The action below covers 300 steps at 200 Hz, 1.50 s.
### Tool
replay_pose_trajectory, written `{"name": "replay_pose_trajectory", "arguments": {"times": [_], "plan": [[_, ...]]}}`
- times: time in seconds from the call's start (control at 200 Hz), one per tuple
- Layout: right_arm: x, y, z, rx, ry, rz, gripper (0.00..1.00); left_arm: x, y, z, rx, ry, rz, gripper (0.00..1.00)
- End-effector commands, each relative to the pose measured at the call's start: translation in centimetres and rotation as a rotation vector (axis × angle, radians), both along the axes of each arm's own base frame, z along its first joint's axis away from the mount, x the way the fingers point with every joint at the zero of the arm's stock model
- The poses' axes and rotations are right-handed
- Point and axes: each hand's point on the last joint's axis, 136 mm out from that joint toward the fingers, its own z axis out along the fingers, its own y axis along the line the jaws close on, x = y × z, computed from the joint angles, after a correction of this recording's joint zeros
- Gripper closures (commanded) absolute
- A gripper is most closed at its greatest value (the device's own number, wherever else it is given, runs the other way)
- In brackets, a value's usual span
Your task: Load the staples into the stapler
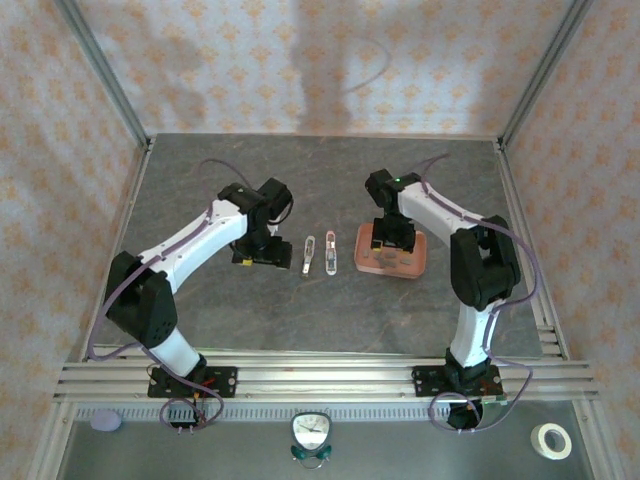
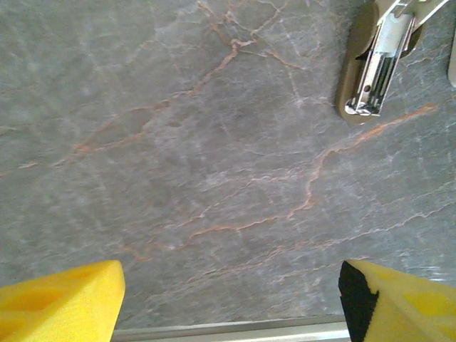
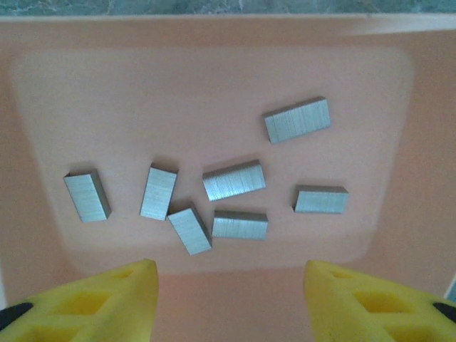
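Over the salmon-pink tray [image 3: 214, 28], on the right side of the surface [image 1: 300, 190], the right fingers [image 3: 107, 299] hang apart with nothing between them. The staples [image 3: 234, 179] lie loose on the tray floor just below. Picking one strip well probably means choosing one that lies clear of its neighbours, such as the farthest. The wrist would turn so the fingers close across its short width, then come down squarely so it neither tips nor skates. The left fingers [image 2: 57, 306] stand wide apart over bare surface near one stapler [image 2: 374, 64], which lies between the two arms with its channel showing; steadying it looks like their job. Count: seven staple strips, one tray, and what look like two staplers side by side.
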Motion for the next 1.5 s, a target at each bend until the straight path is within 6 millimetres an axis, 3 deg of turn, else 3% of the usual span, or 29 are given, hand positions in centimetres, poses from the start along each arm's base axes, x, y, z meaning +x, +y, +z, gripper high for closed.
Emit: {"name": "replay_pose_trajectory", "arguments": {"times": [0.0, 0.13, 0.265, 0.581, 0.816, 1.061, 1.496], "plan": [[1.2, 0.1, 0.0, 0.004, -0.034, 0.004, 0.44, 1.3, -1.6, 0.8, -0.148, -0.084, 0.053, 0.20], [1.4, -0.8, -0.8, -0.036, -0.021, -0.028, 0.45, 2.2, -1.7, 1.3, -0.209, -0.148, 0.104, 0.23], [1.7, -1.9, -1.9, 0.023, -0.029, -0.190, 0.48, 2.8, -1.4, 1.5, -0.234, -0.183, 0.137, 0.23], [1.0, -2.8, -2.1, 0.021, -0.060, -0.306, 0.48, 2.8, -1.3, 0.5, -0.224, -0.143, 0.134, 0.23], [2.5, -3.4, -1.7, 0.066, -0.212, -0.530, 0.47, 3.2, -1.8, 0.1, -0.232, -0.129, 0.116, 0.23], [4.0, -3.4, -1.5, 0.076, -0.271, -0.582, 0.49, 3.5, -1.4, 0.0, -0.216, -0.125, 0.102, 0.23], [4.8, -3.3, -3.1, 0.120, -0.291, -0.671, 0.53, 3.6, -0.5, -0.2, -0.200, -0.116, 0.105, 0.23]]}}
